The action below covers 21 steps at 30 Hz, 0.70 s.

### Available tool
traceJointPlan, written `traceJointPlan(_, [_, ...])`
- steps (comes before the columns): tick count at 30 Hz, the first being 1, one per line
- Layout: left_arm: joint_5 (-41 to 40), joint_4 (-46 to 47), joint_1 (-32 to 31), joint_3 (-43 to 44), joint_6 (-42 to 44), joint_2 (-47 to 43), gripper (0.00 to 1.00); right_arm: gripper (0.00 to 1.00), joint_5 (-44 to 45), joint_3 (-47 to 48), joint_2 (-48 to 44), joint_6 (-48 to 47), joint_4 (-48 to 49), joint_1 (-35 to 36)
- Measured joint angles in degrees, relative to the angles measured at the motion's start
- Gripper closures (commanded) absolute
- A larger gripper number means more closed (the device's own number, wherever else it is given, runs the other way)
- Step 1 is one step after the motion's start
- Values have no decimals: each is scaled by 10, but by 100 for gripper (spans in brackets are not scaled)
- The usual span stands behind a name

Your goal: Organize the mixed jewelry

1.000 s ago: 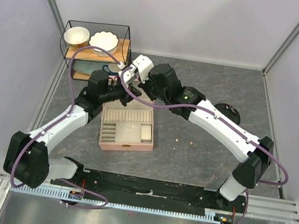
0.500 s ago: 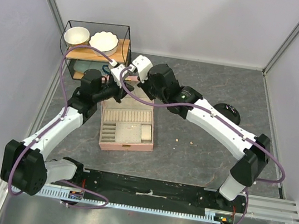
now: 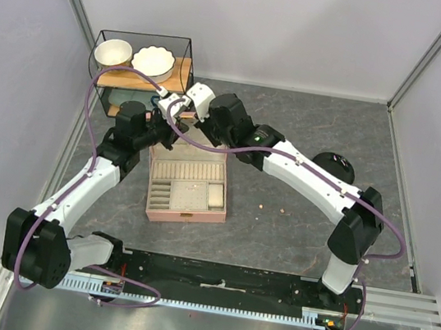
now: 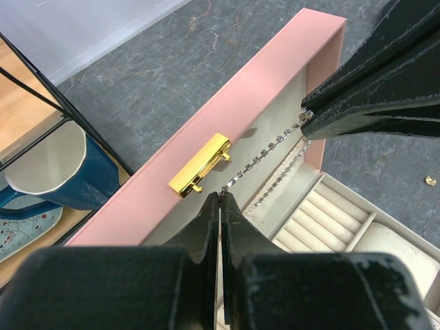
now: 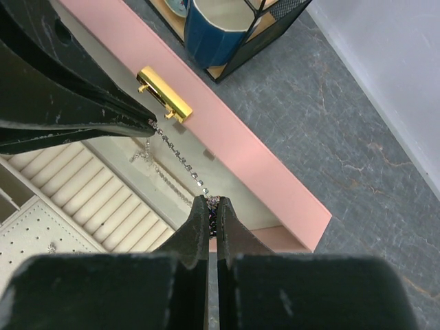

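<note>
A thin silvery chain [image 4: 265, 152] is stretched taut between my two grippers, over the raised lid of the open pink box [image 4: 261, 75]. My left gripper [image 4: 221, 196] is shut on one end, just below the lid's gold clasp [image 4: 199, 165]. My right gripper [image 5: 212, 201] is shut on the other end of the chain [image 5: 177, 155]. In the top view both grippers, left [image 3: 163, 123] and right [image 3: 178, 114], meet at the far edge of the box [image 3: 189, 183]. Tiny pale gold pieces [image 3: 260, 207] lie on the table right of the box.
A black wire rack [image 3: 140, 66] holding two bowls, with a blue cup [image 4: 62, 172] below, stands right behind the box lid. A black round disc stand [image 3: 338, 164] sits at the right. The box tray [image 5: 75, 206] has ring rolls and small compartments.
Both grippers have shifted left and a little farther back toward the wire rack, staying together over the box's far edge. The left arm has drawn back to the left.
</note>
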Motion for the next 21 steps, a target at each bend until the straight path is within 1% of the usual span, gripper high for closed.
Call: traceJointPlan(21, [-14, 0, 3, 10, 1, 1, 98, 100, 23, 19, 15, 3, 13, 1])
